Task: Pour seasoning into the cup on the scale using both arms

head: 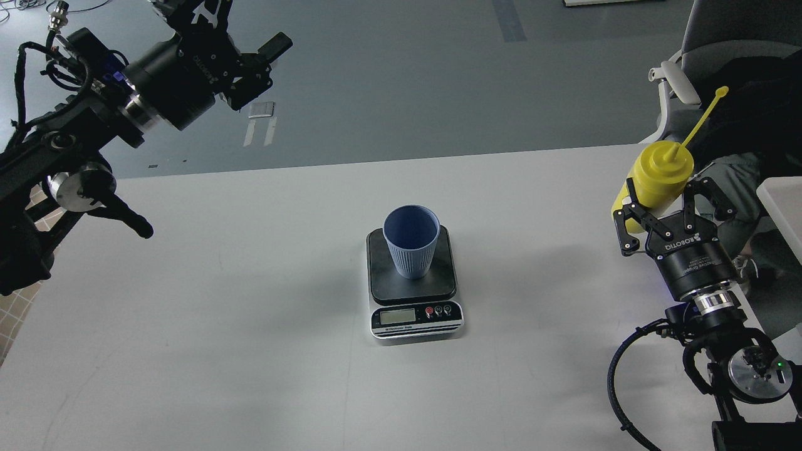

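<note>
The light-blue ribbed cup [411, 243] stands upright on the dark plate of the scale [440, 287] in the middle of the table. The scale's silver panel with display and buttons faces me. The yellow squeeze bottle [659, 173] is upright at the table's right edge, nozzle up, its cap strap sticking up to the right. My right gripper [666, 199] is shut on the bottle's lower body from the near side. The bottle is held clear of the table. My left gripper [247, 24] is open and empty, raised at the far left, well away from the cup.
The white table [188, 313] stretches wide around the scale. A grey office chair [708, 37] stands behind the table's right corner. A white object [783, 207] shows at the right edge. Grey floor with tape marks lies beyond the far edge.
</note>
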